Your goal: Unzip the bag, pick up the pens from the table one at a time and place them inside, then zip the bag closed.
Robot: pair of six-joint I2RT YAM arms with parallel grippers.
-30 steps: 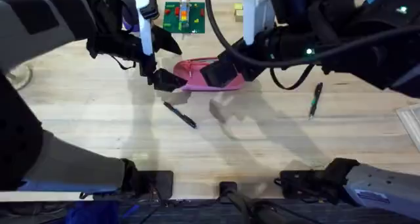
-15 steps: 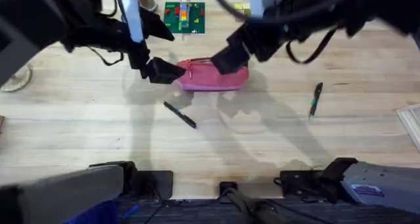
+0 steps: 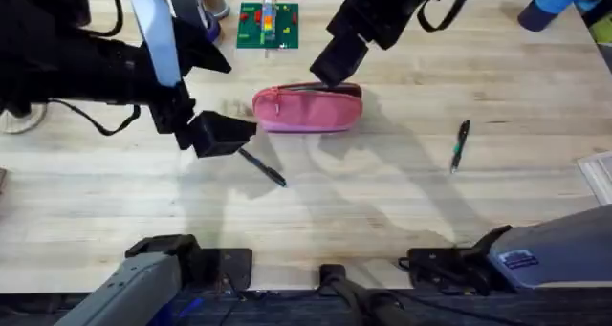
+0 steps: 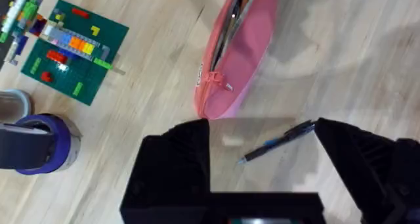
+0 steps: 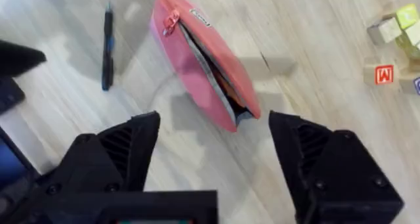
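pouch (image 3: 307, 109) already unzipped, slit gaping in the right wrist view. left gripper (image 4: 262, 142) jaws spread, empty, hovering over the near pen (image 4: 275, 142), pouch just beyond its tips. right gripper (image 5: 213, 142) also wide open, empty, above the pouch's far end. second pen (image 3: 460, 144) lies well apart off to the right on the table (image 3: 382, 211). risks: thin pen may roll or skid if fingers close off-centre; slit could sag shut with nobody holding the mouth. plenty of bare wood around both pens, lego plate (image 3: 267, 25) clear behind
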